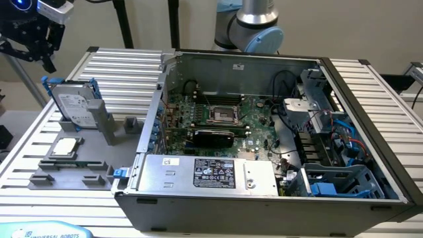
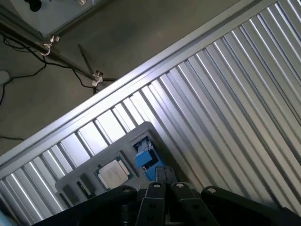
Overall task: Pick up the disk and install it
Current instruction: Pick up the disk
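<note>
Wrist view shows the pincer [image 2: 164, 177] drawn fully together, its two dark fingers pressed side to side with nothing between them. It points down at the disk [image 2: 145, 158], whose bright blue carrier edge sits just past the fingertips, apart from them. In the exterior view the pincer [image 1: 45, 57] hangs high at the exterior view's left, its black wrist tilted slightly, above the disk [image 1: 73, 101] and clear of it. The disk stands on edge, label outward, slotted upright in a grey fixture [image 1: 99, 144] on the slatted metal surface [image 1: 126, 74]. A small square CPU chip [image 1: 64, 146] lies flat on the same fixture, nearer the camera than the disk. To the exterior view's right of the fixture stands the open computer case [image 1: 370, 129], with its green motherboard [image 1: 225, 116] exposed and the grey power-supply box [image 1: 205, 173] along its near side. Behind the case rises the arm's grey and blue base joint [image 1: 254, 27].
</note>
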Action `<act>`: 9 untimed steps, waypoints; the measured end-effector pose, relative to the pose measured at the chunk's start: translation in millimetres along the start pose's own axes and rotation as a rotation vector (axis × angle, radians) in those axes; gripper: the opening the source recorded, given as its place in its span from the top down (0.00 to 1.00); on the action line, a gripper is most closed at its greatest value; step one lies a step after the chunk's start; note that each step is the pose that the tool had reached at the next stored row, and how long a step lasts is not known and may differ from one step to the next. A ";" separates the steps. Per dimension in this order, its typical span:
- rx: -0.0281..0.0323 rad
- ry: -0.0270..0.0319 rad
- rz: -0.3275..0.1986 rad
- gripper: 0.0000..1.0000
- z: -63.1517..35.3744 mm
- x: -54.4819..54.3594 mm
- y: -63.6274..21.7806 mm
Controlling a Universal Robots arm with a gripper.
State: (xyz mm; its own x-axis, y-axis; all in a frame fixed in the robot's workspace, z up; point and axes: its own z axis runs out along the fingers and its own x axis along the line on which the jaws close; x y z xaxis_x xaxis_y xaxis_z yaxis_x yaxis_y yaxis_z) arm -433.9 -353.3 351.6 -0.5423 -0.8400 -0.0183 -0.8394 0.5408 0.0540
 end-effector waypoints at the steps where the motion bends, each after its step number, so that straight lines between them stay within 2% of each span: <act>1: -0.0002 0.0007 -0.014 0.89 0.3 -0.2 -0.3; 9: -0.0022 0.0080 -0.137 0.89 2.2 -0.8 -1.6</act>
State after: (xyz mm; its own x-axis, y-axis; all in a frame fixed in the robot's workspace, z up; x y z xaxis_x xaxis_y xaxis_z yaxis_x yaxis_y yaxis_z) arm -432.2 -353.4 349.3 -0.4221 -0.9064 -0.0177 -0.9056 0.4207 0.0537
